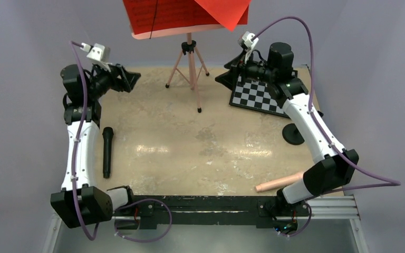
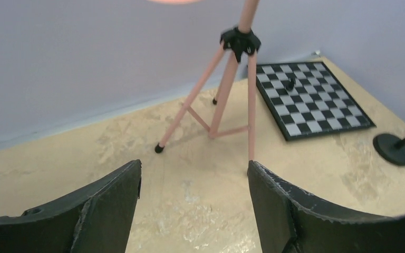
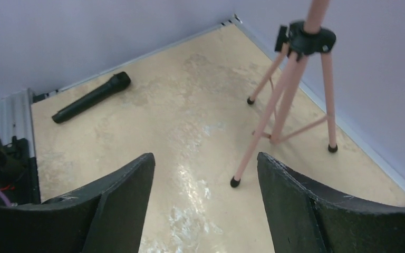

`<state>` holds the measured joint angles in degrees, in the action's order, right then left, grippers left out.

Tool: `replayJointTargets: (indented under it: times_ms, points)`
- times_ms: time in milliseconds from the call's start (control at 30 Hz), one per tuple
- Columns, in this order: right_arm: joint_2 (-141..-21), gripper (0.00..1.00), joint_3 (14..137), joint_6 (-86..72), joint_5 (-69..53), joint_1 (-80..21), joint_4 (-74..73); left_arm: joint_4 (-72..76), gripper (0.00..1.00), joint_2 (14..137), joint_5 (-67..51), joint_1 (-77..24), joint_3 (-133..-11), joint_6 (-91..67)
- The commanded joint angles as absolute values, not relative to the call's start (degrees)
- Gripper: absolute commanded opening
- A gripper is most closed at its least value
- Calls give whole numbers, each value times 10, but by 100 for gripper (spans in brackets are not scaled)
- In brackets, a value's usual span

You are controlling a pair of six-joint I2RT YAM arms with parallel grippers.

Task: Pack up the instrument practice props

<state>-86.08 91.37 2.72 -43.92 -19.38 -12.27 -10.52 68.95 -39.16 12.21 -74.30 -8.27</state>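
Observation:
The pink tripod music stand (image 1: 192, 66) stands at the back centre. Red sheet-music pages (image 1: 179, 15) rest on its tray, and one red page (image 1: 224, 10) hangs tilted at the right. The black microphone (image 1: 107, 152) lies on the table beside my left arm. The mic stand's round black base (image 1: 293, 134) stands by my right arm. My left gripper (image 1: 133, 79) is open and empty, left of the tripod (image 2: 227, 89). My right gripper (image 1: 222, 79) is open and empty, right of the tripod (image 3: 310, 38). The right wrist view also shows the microphone (image 3: 90, 97).
A black-and-white chessboard (image 1: 258, 95) lies at the back right under my right wrist, with a small dark piece on it (image 2: 291, 83). A pink tube (image 1: 279, 182) lies near my right arm's base. Purple walls close the back and both sides.

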Motion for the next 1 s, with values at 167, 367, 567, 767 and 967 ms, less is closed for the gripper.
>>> replayJointTargets:
  times_ms: [167, 367, 567, 767, 967]
  points:
    - [-935, 72, 838, -3, -349, -191, -45, 224, 71, 819, -456, 73, -605, -133]
    - [-1043, 71, 889, -45, -328, -208, 46, 286, 71, 963, -426, 10, -659, -120]
    - [-1158, 74, 996, -20, -318, -233, 104, 307, 72, 1104, -372, -12, -767, -153]
    - [-1228, 78, 1078, -46, -276, -257, 106, 306, 72, 1111, -331, -28, -752, -150]
    - [-1245, 67, 1090, -80, -264, -272, 97, 285, 72, 1050, -334, -27, -681, -141]
